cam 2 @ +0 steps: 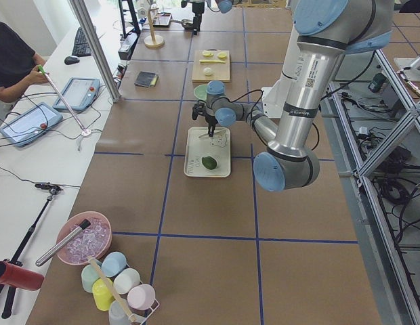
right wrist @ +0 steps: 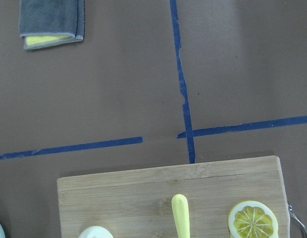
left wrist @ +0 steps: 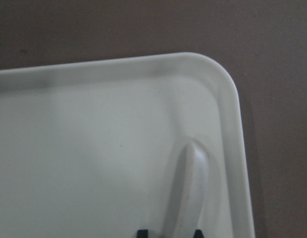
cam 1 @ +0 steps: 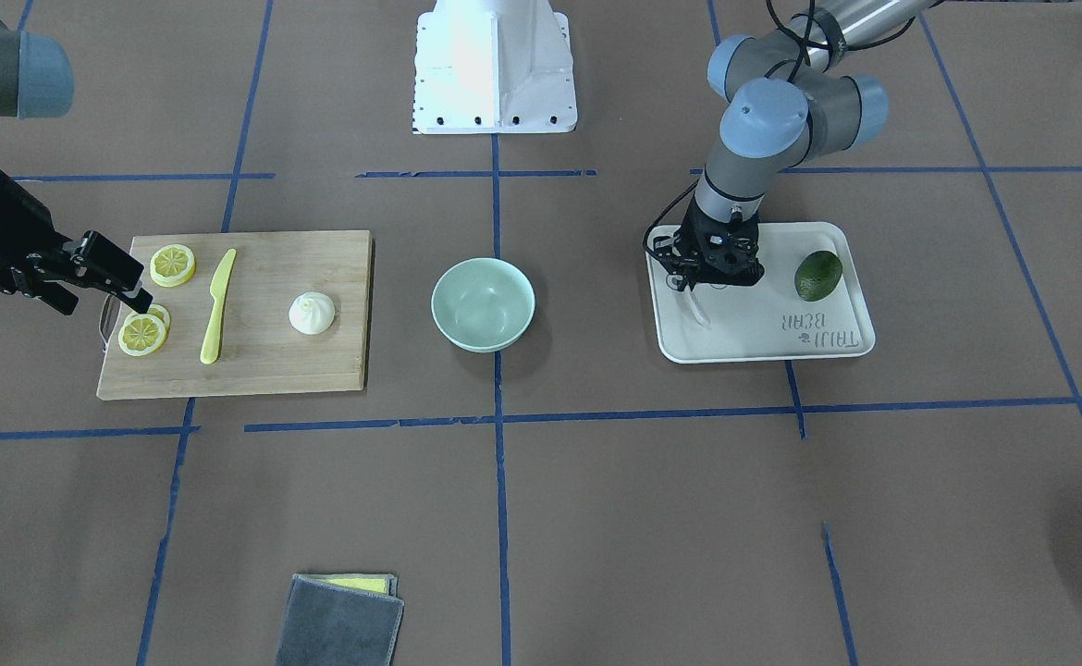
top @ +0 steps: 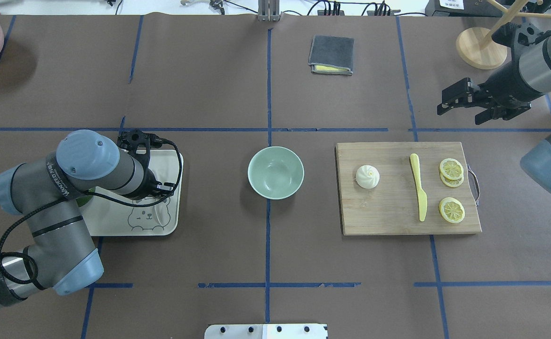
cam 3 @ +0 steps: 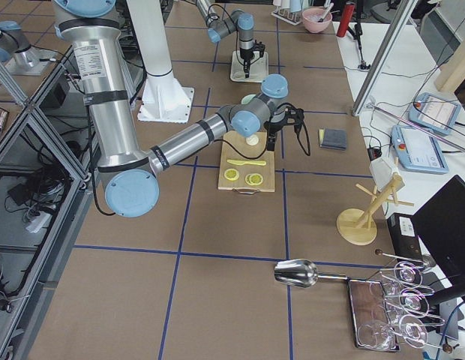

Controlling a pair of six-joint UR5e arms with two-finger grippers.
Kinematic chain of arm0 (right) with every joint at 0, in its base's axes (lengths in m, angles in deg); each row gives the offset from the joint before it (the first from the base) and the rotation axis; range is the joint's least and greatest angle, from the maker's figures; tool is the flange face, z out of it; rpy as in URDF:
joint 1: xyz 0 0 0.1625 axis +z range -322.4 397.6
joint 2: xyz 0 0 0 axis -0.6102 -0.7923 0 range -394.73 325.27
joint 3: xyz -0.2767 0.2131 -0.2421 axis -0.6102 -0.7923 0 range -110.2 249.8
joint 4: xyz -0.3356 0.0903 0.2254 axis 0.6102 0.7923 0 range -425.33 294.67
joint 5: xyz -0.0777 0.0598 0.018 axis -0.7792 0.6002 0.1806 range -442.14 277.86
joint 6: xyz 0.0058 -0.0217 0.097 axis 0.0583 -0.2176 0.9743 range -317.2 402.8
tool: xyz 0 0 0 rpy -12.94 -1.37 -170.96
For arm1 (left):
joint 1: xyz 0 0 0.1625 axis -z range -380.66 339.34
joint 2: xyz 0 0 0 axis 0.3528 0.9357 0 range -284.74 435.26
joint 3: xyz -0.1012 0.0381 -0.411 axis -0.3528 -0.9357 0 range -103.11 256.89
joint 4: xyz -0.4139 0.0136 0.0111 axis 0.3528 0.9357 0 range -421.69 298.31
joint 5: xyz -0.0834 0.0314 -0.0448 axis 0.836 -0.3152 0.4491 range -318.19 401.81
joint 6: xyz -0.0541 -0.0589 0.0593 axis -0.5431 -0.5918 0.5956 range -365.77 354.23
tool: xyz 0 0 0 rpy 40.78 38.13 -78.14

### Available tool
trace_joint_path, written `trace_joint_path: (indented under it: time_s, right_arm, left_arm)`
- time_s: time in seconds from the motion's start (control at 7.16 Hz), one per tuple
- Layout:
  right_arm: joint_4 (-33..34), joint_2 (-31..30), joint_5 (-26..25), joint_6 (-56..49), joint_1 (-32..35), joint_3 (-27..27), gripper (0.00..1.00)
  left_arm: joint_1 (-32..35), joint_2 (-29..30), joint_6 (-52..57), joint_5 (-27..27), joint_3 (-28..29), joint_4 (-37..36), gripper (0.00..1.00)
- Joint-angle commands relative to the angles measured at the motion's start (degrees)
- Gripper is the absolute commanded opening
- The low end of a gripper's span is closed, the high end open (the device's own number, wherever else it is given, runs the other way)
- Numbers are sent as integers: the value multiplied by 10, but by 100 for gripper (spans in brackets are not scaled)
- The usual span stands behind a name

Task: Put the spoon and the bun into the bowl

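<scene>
Front-facing view: the mint bowl (cam 1: 483,277) stands empty at mid-worktop (cam 1: 596,518). The left end effector (cam 1: 692,285) is down on the white tray (cam 1: 763,347) on the robot's left of the bowl, over the white spoon (cam 1: 697,311) and beside an avocado (cam 1: 818,275). Raised lettering on the tray, upside down here, appears to read "TAILI BEAR". On the bowl's other side the bun (cam 1: 312,313) sits on a cutting board (cam 1: 254,370) with a yellow knife (cam 1: 217,305) and lemon slices (cam 1: 143,333). Overhead view: the right end effector (top: 446,100), fingers spread and empty, hovers beyond the board's far corner, well apart from the bowl; a bear (top: 149,216) is outlined on the tray, and the print on the left arm's sleeve is too small to read. The left side view shows the tray nearer the camera than the bowl. In the right side view the bun lies on the board's bowl-side end. Left wrist view: two dark fingertips (left wrist: 142,233) flank the spoon's handle by the tray's rounded corner, but whether they pinch it cannot be told. Right wrist view: the board's far edge, the knife handle, one lemon slice, and a folded grey cloth (right wrist: 52,22) farther out. The step in hand looks like the spoon pickup. The next move calls for a firm pinch, a lift over the tray rim and a carry to the bowl. The bun is not yet touched.
</scene>
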Motion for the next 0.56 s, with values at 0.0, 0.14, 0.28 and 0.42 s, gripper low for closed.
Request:
trace_joint_path:
  time_s: [0.0,0.14,0.28,0.42]
  right_arm:
    - [0,2,-9,0,-12,0,100]
    - [0,6,-29,0,-30,0,100]
    - [-2,8,-51,0,-54,0,100]
    - [-6,10,-73,12,-82,0,100]
  left_arm:
    - [7,-3,1,0,-17,-3,0]
    - [23,-2,1,1,-23,-7,0]
    - [46,2,0,4,-34,-8,0]
    - [66,21,0,19,-34,-23,0]
